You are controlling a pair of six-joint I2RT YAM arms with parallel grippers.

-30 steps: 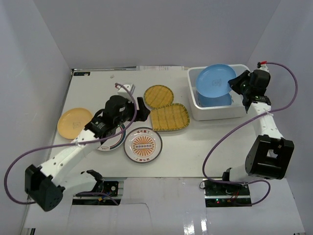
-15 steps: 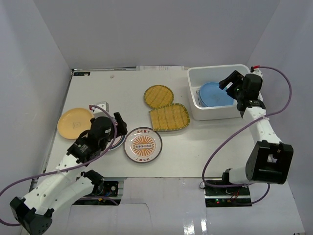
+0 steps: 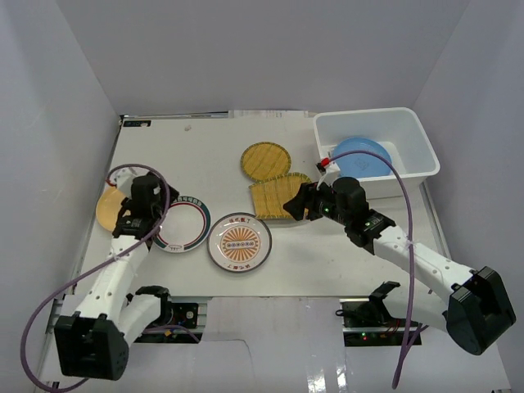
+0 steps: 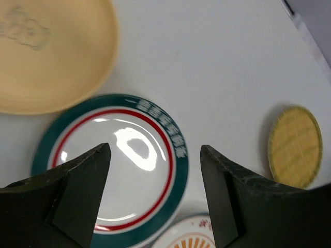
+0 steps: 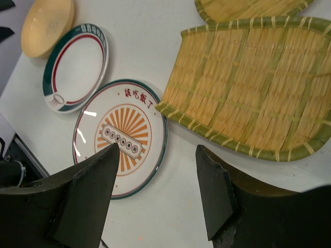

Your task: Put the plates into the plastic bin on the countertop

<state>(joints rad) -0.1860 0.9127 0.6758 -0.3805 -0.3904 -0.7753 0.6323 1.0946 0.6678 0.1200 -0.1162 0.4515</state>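
On the countertop (image 3: 205, 143), far right corner: you have the plastic bin (image 3: 422, 151), with a blue plate (image 3: 360, 157) lying inside it.
Outside the bin: five plates lie on the surface. The round woven plate (image 3: 266, 160) touches the squarish woven plate (image 3: 274, 196). Nearer you come the sunburst plate (image 3: 239, 243), the green-rimmed plate (image 3: 182, 225) and, farthest left, the yellow-orange plate (image 3: 106, 209).
Right arm (image 3: 409, 250): it stretches low from its base toward the table's middle, wrist near the bin's near left corner.
Right gripper (image 3: 301, 201): it hangs over the squarish woven plate's right end, fingers spread, nothing between them.
Left arm (image 3: 110, 282): it rises from its base along the left edge, wrist bent downward.
Left gripper (image 4: 154, 150): it hovers above the green-rimmed plate, fingers spread wide and empty.
Top view alone: it gives you the bin and the blue plate.
Right wrist view alone: you can read the weave's green edging and red characters on the sunburst plate.
Left wrist view alone: you see a faint drawn mark on the yellow-orange plate.
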